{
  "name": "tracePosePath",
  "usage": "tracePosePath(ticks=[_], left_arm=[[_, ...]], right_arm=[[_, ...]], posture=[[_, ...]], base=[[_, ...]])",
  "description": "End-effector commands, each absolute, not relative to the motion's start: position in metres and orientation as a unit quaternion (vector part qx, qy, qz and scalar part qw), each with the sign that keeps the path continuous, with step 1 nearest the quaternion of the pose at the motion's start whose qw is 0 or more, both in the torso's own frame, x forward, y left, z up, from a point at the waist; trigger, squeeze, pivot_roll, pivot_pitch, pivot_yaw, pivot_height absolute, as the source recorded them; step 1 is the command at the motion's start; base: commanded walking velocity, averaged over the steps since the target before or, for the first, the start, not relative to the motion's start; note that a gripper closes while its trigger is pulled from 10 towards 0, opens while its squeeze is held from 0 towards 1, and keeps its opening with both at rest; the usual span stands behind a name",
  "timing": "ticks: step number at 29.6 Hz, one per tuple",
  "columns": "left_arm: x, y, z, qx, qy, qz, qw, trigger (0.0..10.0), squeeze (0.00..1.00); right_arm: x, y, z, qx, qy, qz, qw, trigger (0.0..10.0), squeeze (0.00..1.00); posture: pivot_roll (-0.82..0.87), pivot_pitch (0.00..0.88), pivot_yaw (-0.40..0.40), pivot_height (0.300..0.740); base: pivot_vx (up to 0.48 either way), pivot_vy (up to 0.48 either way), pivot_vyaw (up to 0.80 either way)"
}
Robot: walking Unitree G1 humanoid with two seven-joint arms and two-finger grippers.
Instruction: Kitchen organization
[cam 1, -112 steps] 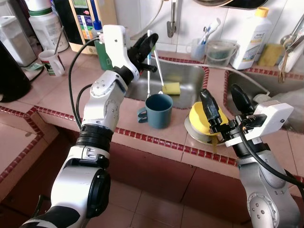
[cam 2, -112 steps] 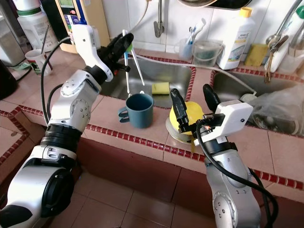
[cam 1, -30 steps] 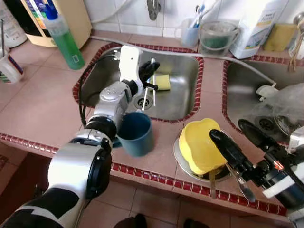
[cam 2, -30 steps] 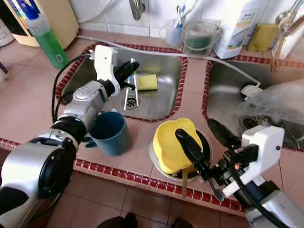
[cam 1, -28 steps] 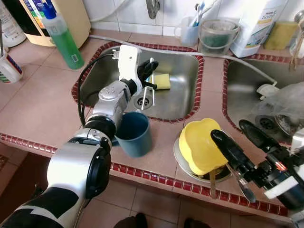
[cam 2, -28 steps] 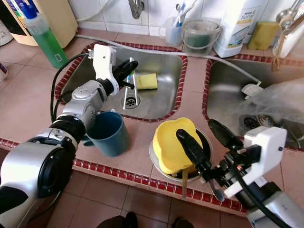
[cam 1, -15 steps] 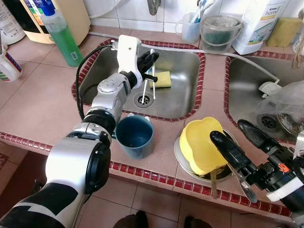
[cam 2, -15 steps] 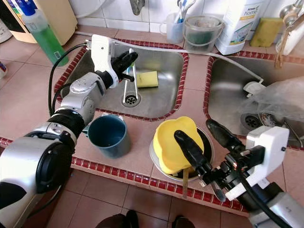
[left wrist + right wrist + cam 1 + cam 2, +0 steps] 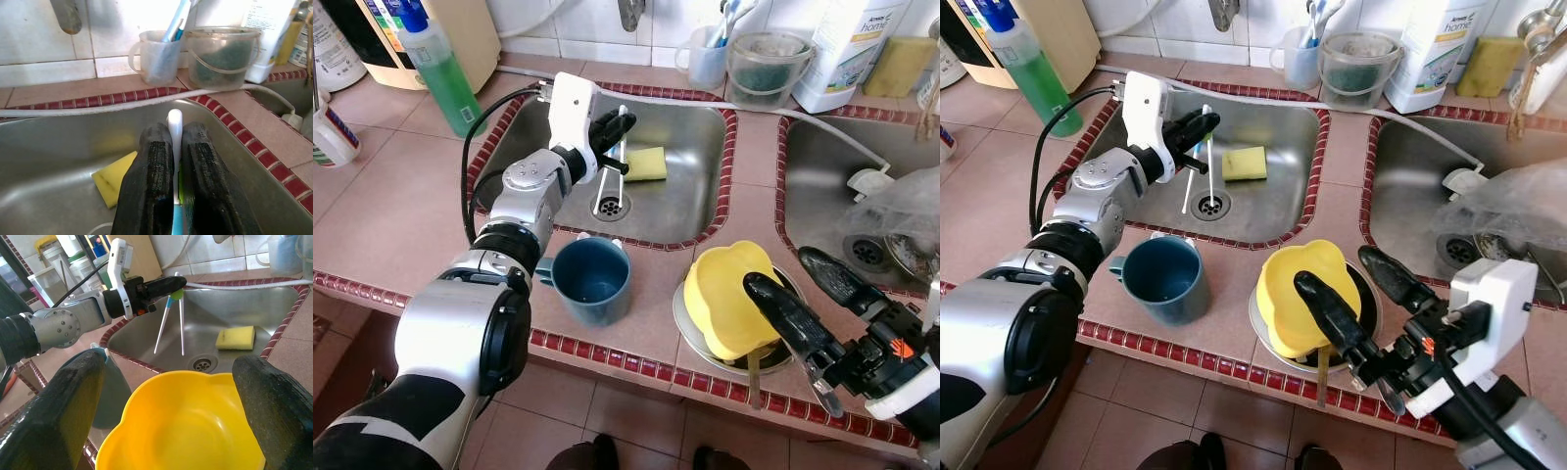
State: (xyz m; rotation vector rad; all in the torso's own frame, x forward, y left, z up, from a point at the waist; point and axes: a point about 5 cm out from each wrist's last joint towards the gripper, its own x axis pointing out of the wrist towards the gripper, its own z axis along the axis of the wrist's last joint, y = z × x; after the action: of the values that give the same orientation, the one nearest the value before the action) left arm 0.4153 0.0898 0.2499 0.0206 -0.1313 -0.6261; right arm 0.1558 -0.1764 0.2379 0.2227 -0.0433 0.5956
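Left pincer (image 9: 1197, 125) over sink (image 9: 1273, 201), pinching two white sticks; sticks hang down, long way up. Toothbrush cup (image 9: 1301, 61) sits beyond, at counter back edge. Right pincer (image 9: 1347, 304) wide, beside yellow bowl (image 9: 1295, 294).

Head stereo downward; wrists seemingly close.

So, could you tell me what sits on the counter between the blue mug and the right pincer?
The yellow bowl, resting on a metal plate, lies between the mug and the open right pincer, as the left eye view shows.
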Motion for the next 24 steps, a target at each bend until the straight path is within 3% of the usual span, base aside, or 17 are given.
tracePosePath(ticks=[1,5,6,24], left_arm=[[0.416,0.0948,0.2505,0.028,-0.057,-0.311,0.948,10.0,0.0],[0.4156,0.0962,0.2483,0.033,-0.053,-0.315,0.947,10.0,0.0],[0.4157,0.0968,0.2485,0.03,-0.053,-0.315,0.947,10.0,1.0],[0.4164,0.1005,0.2547,0.022,-0.062,-0.315,0.947,10.0,1.0]], right_arm=[[0.1521,-0.1741,0.2406,0.107,-0.025,0.299,0.948,10.0,0.0],[0.1519,-0.1738,0.2405,0.106,-0.024,0.301,0.948,10.0,0.0],[0.1521,-0.1739,0.2406,0.106,-0.024,0.301,0.947,10.0,0.0],[0.1575,-0.173,0.2414,0.103,-0.034,0.306,0.946,10.0,0.0]], posture=[[-0.18,0.226,0.103,0.74],[-0.18,0.227,0.104,0.74],[-0.18,0.226,0.103,0.74],[-0.16,0.209,0.098,0.74]], base=[[0.0,0.0,0.0],[0.0,0.0,0.0],[0.0,0.0,0.0],[0.0,0.0,0.0]])
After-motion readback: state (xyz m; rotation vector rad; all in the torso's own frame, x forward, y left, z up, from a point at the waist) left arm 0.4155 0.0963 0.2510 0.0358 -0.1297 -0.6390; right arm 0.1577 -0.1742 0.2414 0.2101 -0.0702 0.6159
